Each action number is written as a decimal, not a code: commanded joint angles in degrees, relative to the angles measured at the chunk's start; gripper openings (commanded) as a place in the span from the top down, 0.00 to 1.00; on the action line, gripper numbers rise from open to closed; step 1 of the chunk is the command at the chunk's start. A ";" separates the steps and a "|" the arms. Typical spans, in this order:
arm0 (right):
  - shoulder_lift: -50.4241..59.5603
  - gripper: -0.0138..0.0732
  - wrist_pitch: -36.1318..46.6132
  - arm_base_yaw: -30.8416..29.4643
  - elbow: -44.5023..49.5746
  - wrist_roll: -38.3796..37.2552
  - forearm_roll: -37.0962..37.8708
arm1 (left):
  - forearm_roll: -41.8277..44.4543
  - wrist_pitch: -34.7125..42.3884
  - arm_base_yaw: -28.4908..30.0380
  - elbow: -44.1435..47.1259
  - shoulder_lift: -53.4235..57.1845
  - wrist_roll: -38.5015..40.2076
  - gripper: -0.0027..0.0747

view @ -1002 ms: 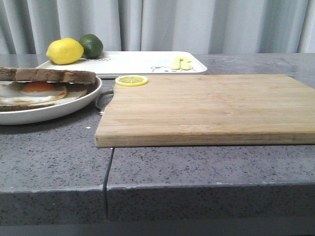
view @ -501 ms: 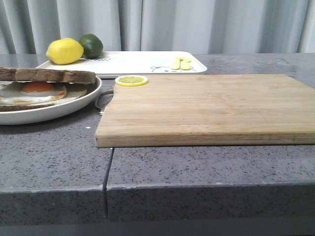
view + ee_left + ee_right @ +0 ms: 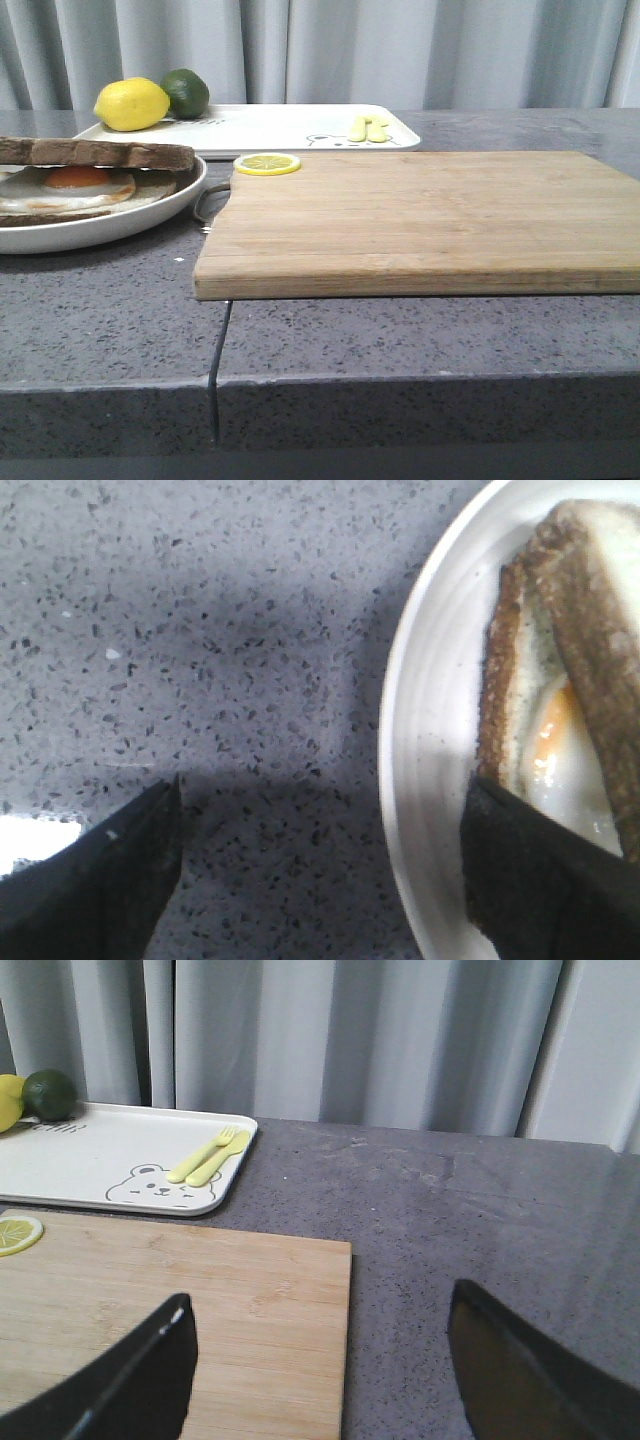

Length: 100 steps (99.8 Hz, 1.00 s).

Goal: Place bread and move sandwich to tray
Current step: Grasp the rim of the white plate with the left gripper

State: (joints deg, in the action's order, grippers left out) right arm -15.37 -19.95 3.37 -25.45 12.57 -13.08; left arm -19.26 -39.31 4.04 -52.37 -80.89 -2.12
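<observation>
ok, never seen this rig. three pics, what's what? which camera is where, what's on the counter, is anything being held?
It is a two-armed robot. The front view looks forward over the counter; the other two come from cameras on each wrist, with dark fingers at the bottom.

On the counter: the sandwich on a round white plate, a wooden cutting board with a lemon slice, and behind it the tray carrying a lemon, a lime and small yellow cutlery.

The left gripper straddles the plate's rim, open. The right gripper hangs open over the board's edge. Nothing is held.

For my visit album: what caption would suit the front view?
Egg sandwich on a white plate beside a wooden cutting board, tray behind.
</observation>
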 commanded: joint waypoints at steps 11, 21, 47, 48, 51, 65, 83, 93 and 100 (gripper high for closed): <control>-0.48 0.23 4.50 -0.47 -1.32 0.08 0.31 | -1.41 2.64 0.04 -1.66 0.39 0.62 0.27; -0.48 0.23 4.50 -0.47 -1.32 0.08 0.31 | -1.41 2.64 0.04 -1.66 -0.60 0.62 0.27; -0.48 0.23 4.50 -0.47 -1.32 0.08 0.31 | -1.41 2.77 0.04 -1.66 -1.43 0.62 0.27; -0.48 0.23 4.50 -0.47 -1.32 0.08 0.31 | -1.41 2.77 0.04 -1.66 -1.43 0.62 0.27; -0.48 0.23 4.50 -0.47 -1.32 0.08 0.31 | -1.41 2.77 0.04 -1.66 -1.43 0.62 0.27; -0.48 0.23 4.50 -0.47 -1.32 0.08 0.31 | -1.41 2.77 0.04 -1.66 -1.43 0.62 0.29; -0.48 0.23 4.50 -0.47 -1.32 0.08 0.31 | -1.53 2.77 0.04 -1.66 -1.43 0.62 0.49; -0.48 0.23 4.50 -0.47 -1.32 0.08 0.31 | -1.53 2.77 0.04 -1.66 -1.43 0.62 0.64; -0.48 0.23 4.50 -0.47 -1.32 0.08 0.31 | -1.98 2.77 0.04 -1.66 -1.43 0.62 0.74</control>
State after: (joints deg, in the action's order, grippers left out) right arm -15.37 -19.95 3.37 -25.45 12.57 -13.08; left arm -20.78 -36.55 4.12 -52.93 -83.44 -1.99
